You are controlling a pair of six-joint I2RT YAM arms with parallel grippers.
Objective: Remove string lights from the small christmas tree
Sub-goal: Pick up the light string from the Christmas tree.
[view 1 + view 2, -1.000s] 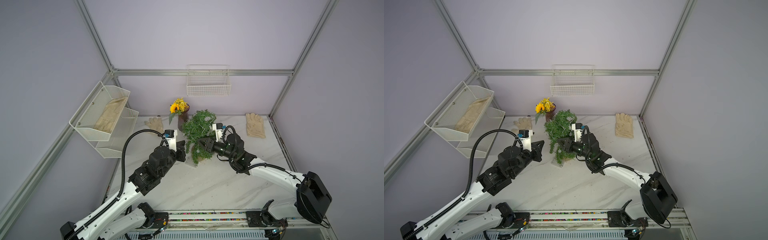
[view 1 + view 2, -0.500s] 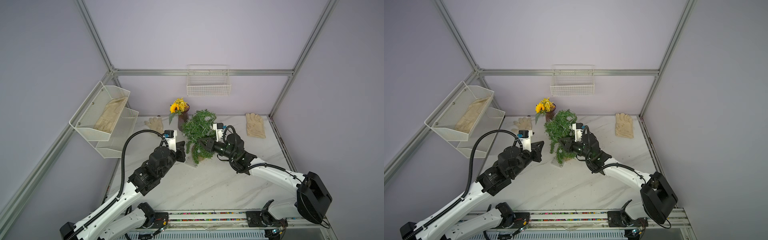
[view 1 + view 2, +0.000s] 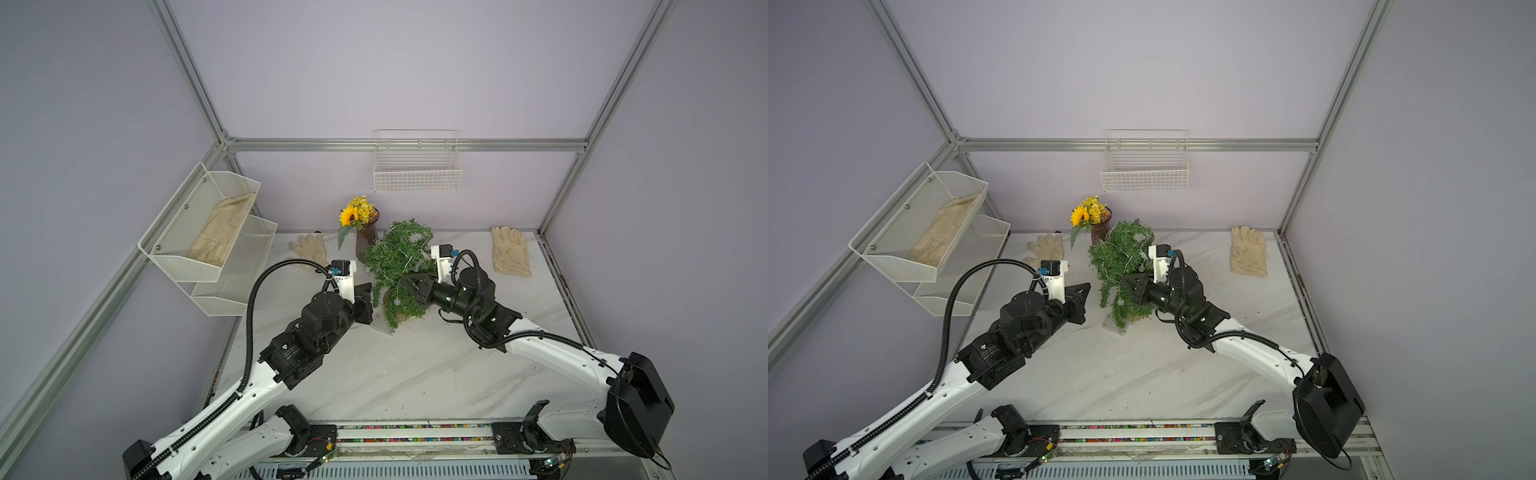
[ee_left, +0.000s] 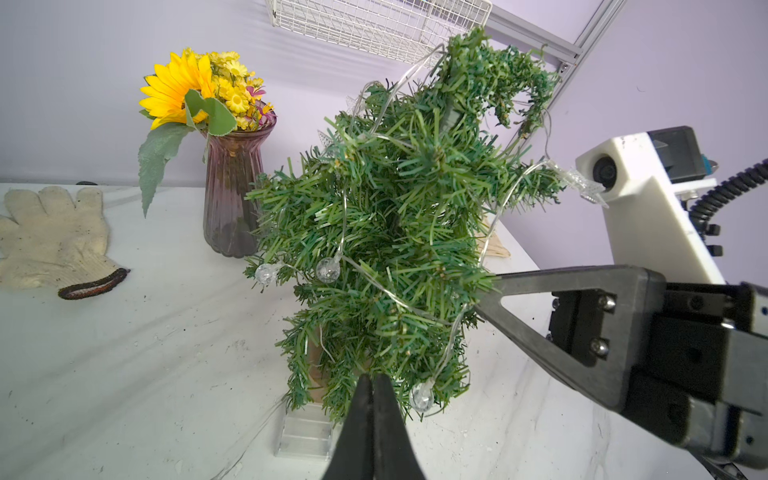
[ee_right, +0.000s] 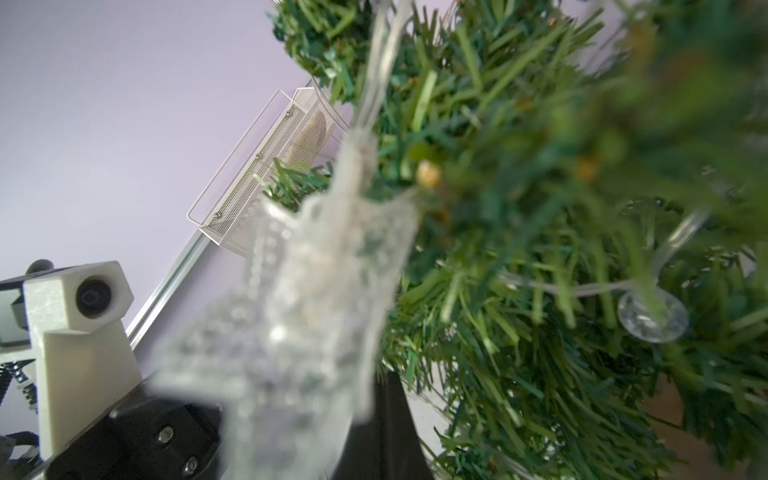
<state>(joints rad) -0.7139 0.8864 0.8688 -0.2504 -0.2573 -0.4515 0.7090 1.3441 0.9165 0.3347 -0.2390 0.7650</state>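
The small christmas tree (image 3: 397,266) (image 3: 1121,266) (image 4: 386,216) stands mid-table with drooping green branches. The string lights (image 4: 327,270) wind round it as a thin silvery wire with clear bulbs and stars. Their clear box (image 4: 305,432) (image 3: 382,326) lies at the tree's foot. A blurred star (image 5: 316,291) hangs right before the right wrist camera. My right gripper (image 3: 405,279) (image 3: 1124,277) (image 4: 484,291) (image 5: 384,382) is pushed into the tree's right side, shut where the wire passes. My left gripper (image 3: 370,301) (image 3: 1088,286) (image 4: 372,376) is shut and empty, just short of the tree's lower left branches.
A purplish vase with a sunflower (image 3: 365,241) (image 4: 232,195) stands just behind the tree. Pale gloves lie at back left (image 3: 309,247) and back right (image 3: 510,251). A wire basket (image 3: 417,174) hangs on the back wall. A mesh shelf (image 3: 208,232) on the left wall holds another glove.
My right gripper's jaws have closed inside the tree's branches. Both arms have stayed almost where they were.
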